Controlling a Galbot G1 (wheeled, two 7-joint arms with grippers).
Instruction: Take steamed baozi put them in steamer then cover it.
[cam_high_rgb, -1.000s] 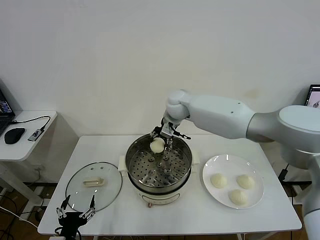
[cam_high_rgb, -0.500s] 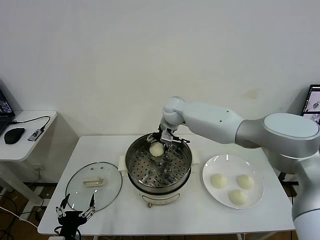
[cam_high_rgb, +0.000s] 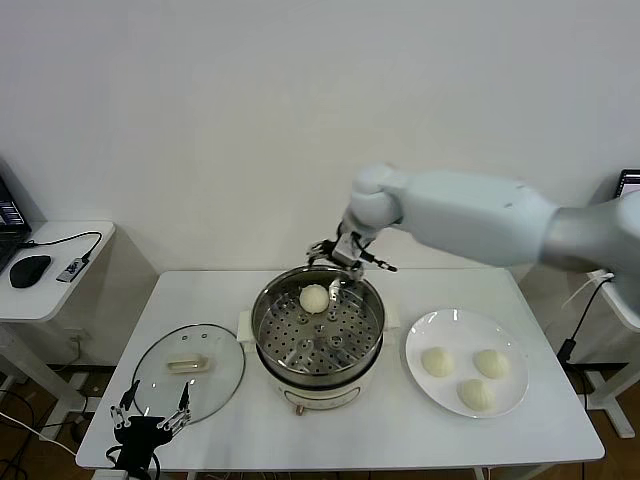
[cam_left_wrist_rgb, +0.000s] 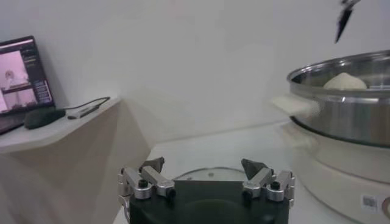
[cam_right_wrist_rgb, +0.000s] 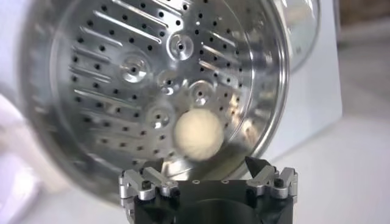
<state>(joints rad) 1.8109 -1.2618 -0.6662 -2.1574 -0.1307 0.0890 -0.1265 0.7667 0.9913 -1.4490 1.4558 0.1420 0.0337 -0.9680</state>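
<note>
3 cams: head + both wrists.
Head cam: high, looks fwd/down over whole table (cam_high_rgb: 400, 440); steamer (cam_high_rgb: 318, 340) centre, cover (cam_high_rgb: 188, 373) to robot's left, plate (cam_high_rgb: 466, 347) to its right. L wrist cam: low, near table level, faces across cover edge toward steamer (cam_left_wrist_rgb: 341, 109) side wall, desk w/ laptop (cam_left_wrist_rgb: 21, 79) behind. R wrist cam: close above, looks down into steamer (cam_right_wrist_rgb: 152, 85) tray. All 3 share steamer + the baozi (cam_high_rgb: 314, 297) inside.

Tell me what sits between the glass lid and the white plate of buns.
In the head view, the round stainless-steel steamer sits between the clear glass lid and the flat white plate, one cream-white bun on its perforated tray.
</note>
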